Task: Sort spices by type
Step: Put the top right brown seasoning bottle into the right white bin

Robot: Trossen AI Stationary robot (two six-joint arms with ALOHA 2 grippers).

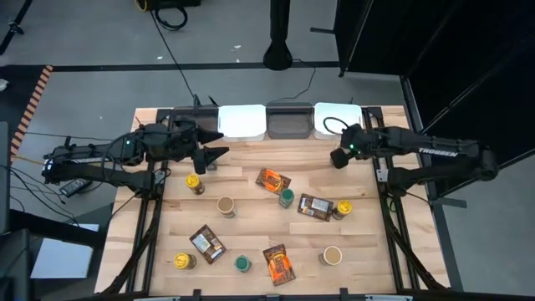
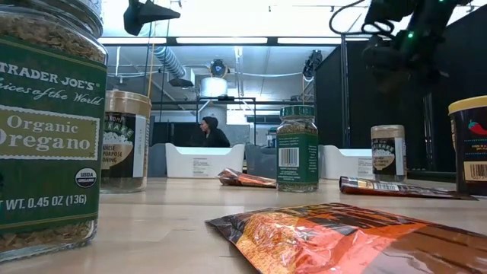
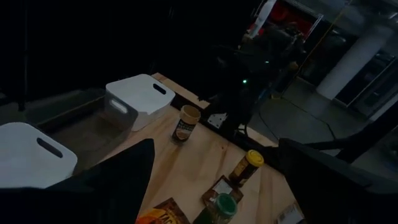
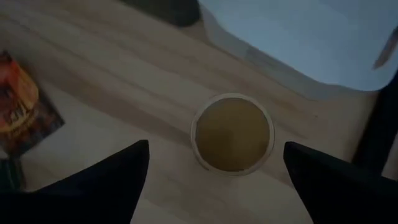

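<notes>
Both grippers, left (image 1: 219, 155) and right (image 4: 214, 180), hold jaws wide; right hovers over a tan-lidded jar (image 4: 232, 133).

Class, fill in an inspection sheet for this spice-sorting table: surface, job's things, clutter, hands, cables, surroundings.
surface: wooden table, bins along the back edge: white bin, dark bin, second white bin.
job's things: jars and packets scattered, unsorted; tan-lidded jar directly below the right hand.
clutter: nothing seen.
hands: left hand open, holding nothing; right hand open above the tan-lidded jar.
cables: black cable on the floor behind the table.
surroundings: person far behind the table.
</notes>
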